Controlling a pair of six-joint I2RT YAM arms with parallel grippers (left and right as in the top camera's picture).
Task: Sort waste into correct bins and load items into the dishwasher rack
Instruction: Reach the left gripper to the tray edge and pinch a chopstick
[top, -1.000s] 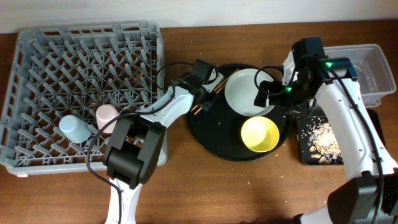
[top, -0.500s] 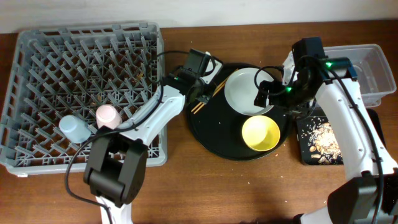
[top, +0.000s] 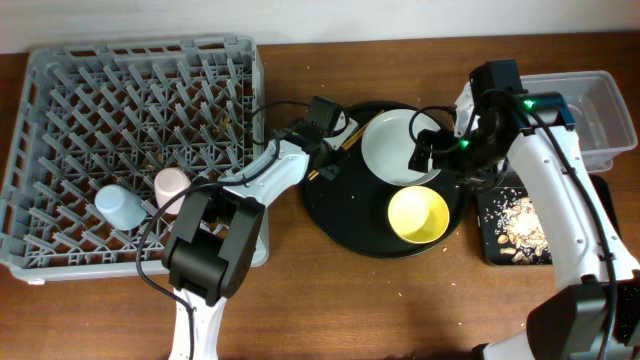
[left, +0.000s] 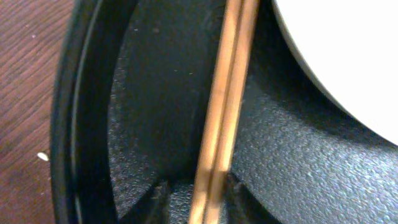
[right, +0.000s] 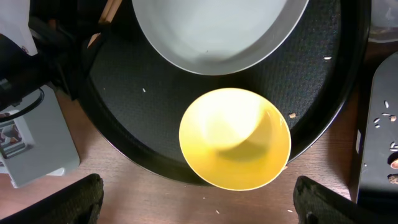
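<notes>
Thin wooden chopsticks (top: 346, 137) lie across the left rim of the big round black tray (top: 340, 215). My left gripper (top: 325, 152) is down on them, and its wrist view shows the chopsticks close up, but the gripper is still partly open and not holding them. The pale grey plate (top: 395, 145) and yellow bowl (top: 418, 215) sit on that tray. My right gripper (top: 432, 150) hovers above them, wide open and empty (right: 199, 205), over the bowl (right: 235, 138) and plate (right: 217, 31). The pink cup (top: 170, 185) and blue cup (top: 118, 207) stand in the grey dishwasher rack (top: 130, 90). The paper ball and wrapper are out of view.
A clear plastic tub (top: 592, 108) stands at the far right. In front of it, a shallow black tray (top: 490, 250) holds beige food scraps (top: 520, 220). Small crumbs dot the wooden table near the round tray.
Half a second ago the left arm had swung up and left. It is now back where it was a second ago, over the chopsticks. The right arm, plate and bowl have not moved.
</notes>
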